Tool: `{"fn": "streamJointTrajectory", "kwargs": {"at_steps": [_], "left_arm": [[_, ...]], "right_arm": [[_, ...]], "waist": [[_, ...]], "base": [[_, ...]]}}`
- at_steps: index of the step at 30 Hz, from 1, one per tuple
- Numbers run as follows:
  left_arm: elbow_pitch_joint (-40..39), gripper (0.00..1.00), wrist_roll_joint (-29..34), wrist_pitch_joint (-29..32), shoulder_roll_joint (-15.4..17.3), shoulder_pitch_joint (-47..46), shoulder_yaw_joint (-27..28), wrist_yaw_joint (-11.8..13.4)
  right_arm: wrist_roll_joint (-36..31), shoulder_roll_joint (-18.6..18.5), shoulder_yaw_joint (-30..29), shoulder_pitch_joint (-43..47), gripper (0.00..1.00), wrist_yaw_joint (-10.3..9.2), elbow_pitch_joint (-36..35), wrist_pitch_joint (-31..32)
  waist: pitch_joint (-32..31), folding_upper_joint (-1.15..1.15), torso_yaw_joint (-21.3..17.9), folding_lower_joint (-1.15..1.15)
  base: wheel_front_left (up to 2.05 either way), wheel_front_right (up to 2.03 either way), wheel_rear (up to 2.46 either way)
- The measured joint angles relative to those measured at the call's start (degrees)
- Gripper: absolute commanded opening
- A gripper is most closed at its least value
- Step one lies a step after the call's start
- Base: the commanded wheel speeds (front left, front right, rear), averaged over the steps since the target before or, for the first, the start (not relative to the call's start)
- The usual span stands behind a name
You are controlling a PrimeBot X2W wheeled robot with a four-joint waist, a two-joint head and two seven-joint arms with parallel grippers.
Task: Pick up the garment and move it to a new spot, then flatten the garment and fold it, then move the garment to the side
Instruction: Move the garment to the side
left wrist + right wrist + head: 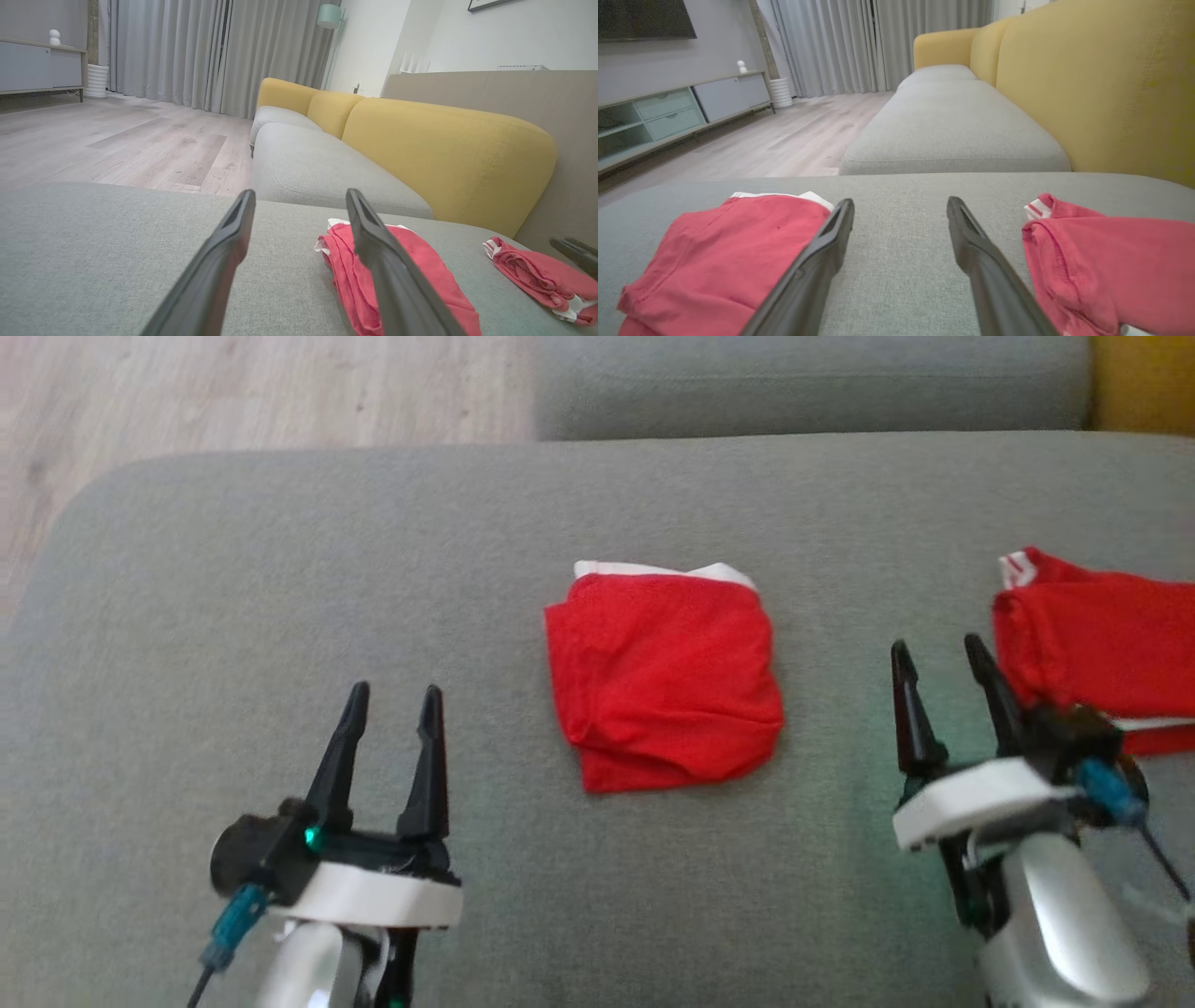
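Folded red garment, white trim along its far edge, lying flat near the middle of the grey sofa cushion. A second red garment lies well apart from it at the cushion's right side. The right gripper is just beside this second garment, fingers spread with nothing between them. The left gripper, to the left of the folded garment, is likewise spread and empty. Beyond: a yellow backrest and a pale wooden floor.
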Motion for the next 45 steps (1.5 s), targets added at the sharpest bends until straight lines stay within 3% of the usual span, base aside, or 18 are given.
{"fn": "streamJointTrajectory", "kwargs": {"at_steps": [8, 19, 31, 32, 33, 45], "left_arm": [[0.75, 1.00, -1.05, 0.00, -0.01, -3.14, -1.77, 0.00], [1.00, 1.00, -2.02, 0.00, -0.02, -3.63, -2.80, 0.00], [0.97, 1.00, -2.43, 0.00, -0.02, -3.70, -2.87, 0.08], [0.99, 1.00, -2.42, 0.00, -0.02, -3.71, -2.85, 0.08], [1.04, 1.00, -2.32, 0.00, -0.02, -3.75, -2.81, 0.08], [0.08, 1.00, -1.65, 0.00, -0.02, -4.31, -3.21, 0.08]], "right_arm": [[2.53, -0.01, 0.14, -6.14, 1.00, 0.00, 7.32, 6.58], [8.59, -0.07, 5.90, -10.18, 1.00, 0.00, 16.97, 10.92], [6.86, -0.46, 9.76, -14.46, 1.00, 0.00, 22.73, 10.77], [6.57, -0.46, 10.09, -14.84, 0.43, 0.00, 23.18, 10.71], [5.75, -0.45, 10.87, -15.16, 0.01, 0.00, 23.65, 10.11], [-8.56, -1.31, 11.04, -16.40, 0.00, 0.00, 21.80, 5.27]], "waist": [[2.52, 0.00, 4.10, 0.00], [5.08, 0.00, 9.66, 0.00], [6.16, 0.00, 10.54, 0.00], [6.08, 0.00, 10.33, 0.00], [5.83, 0.00, 9.77, 0.00], [4.07, 0.00, 3.37, 0.00]], "base": [[0.00, 0.00, 0.00], [0.00, 0.00, 0.00], [0.00, 0.00, 0.00], [0.00, 0.00, 0.00], [0.00, 0.00, 0.00], [0.00, 0.00, 0.00]]}}
